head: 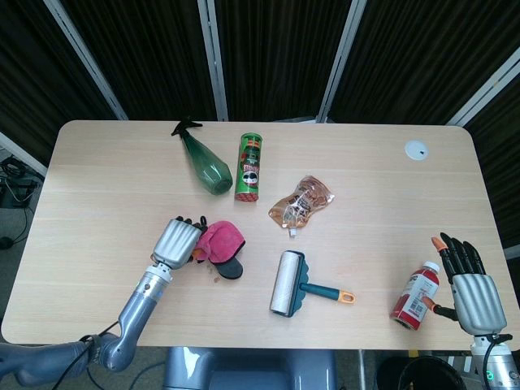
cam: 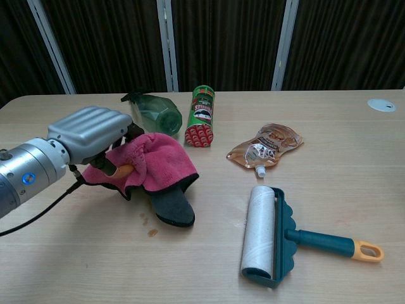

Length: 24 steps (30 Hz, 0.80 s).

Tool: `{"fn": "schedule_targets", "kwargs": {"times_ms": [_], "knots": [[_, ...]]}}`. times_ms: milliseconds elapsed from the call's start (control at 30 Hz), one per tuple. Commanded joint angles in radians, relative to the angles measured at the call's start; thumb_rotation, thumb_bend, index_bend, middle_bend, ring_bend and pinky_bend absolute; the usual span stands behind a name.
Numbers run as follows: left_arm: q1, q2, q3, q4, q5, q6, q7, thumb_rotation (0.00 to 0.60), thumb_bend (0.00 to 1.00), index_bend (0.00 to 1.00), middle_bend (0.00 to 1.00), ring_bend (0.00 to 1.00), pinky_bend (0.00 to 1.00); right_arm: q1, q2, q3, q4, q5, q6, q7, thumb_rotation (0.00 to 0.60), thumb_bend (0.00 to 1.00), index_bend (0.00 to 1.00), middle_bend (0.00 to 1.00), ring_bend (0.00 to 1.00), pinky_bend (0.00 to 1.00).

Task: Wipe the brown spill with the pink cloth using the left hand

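Note:
My left hand (head: 179, 240) (cam: 92, 136) grips the pink cloth (head: 219, 242) (cam: 157, 164), whose dark underside (cam: 171, 206) trails on the table. The cloth lies over most of the brown spill; a few brown drops (cam: 150, 231) (head: 214, 279) still show just in front of it. My right hand (head: 470, 284) stays at the table's right front corner, fingers spread and holding nothing, beside a red bottle (head: 416, 294).
A lint roller (head: 291, 284) (cam: 266, 234) lies right of the cloth. Behind it are a green spray bottle (head: 203, 162) (cam: 155, 114), a green chip can (head: 250, 166) (cam: 202, 116) and a brown pouch (head: 301, 201) (cam: 266, 145). A white disc (head: 417, 149) sits far right.

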<state>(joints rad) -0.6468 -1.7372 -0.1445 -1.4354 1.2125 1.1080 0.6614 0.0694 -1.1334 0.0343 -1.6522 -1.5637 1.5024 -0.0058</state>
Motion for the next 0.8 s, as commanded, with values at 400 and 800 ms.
{"fn": "schedule_targets", "kwargs": {"times_ms": [400,800], "knots": [[0.01,-0.016,0.108,-0.074,-0.003,-0.049,0.034,0.6,0.61,0.75,0.58,0.5,0.5,-0.001,-0.001,0.003,0.003,-0.001,0.004,0.002,0.6,0.04,0.0,0.0,0.0,0.02],[0.029,0.009,0.125,0.009,-0.063,-0.057,0.073,0.6,0.61,0.75,0.58,0.5,0.5,-0.001,0.0,0.004,0.001,0.0,0.004,-0.001,0.6,0.04,0.0,0.0,0.0,0.02]]}}
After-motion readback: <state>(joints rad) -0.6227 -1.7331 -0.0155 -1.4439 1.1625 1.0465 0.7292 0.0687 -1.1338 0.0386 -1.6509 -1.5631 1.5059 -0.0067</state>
